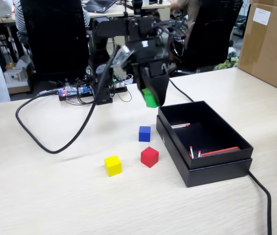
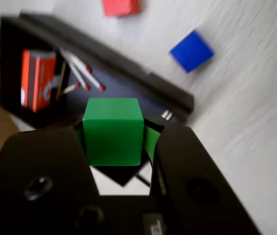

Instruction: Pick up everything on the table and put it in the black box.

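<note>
Gripper (image 2: 113, 147) clamping a green cube (image 2: 113, 131), hanging mid-frame above the black box (image 1: 216, 169). Red (image 1: 149, 156), blue (image 1: 144, 133), yellow (image 1: 113, 165) cubes lying lower centre.

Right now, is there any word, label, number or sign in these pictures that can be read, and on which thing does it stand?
No text can be read in either view.
Orange box in the black box: a pale mark on its face, too blurred to read.
Cardboard box: a white label, print too small to read.
Green cube in the claw, blue cube, red cube, yellow cube: no markings visible.
</note>
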### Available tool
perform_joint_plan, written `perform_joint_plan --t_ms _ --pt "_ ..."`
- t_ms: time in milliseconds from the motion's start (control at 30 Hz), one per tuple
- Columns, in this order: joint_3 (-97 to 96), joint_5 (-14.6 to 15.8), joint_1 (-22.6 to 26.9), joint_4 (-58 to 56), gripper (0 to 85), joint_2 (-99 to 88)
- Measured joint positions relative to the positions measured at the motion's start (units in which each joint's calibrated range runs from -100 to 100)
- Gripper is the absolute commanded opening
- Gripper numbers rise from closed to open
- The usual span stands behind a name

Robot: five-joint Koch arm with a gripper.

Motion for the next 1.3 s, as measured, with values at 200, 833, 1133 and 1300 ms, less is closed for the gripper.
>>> perform_joint_plan --t_ms 200,833,1133,1300 --pt "10.4 3.2 6.4 0.0 3.9 29.6" --pt "14.1 4.2 5.5 -3.3 37.2 30.3" --pt "-4.7 4.2 0.0 -6.7 41.9 -10.7" --pt "-20.2 4.3 -4.0 -6.7 44.3 -16.8"
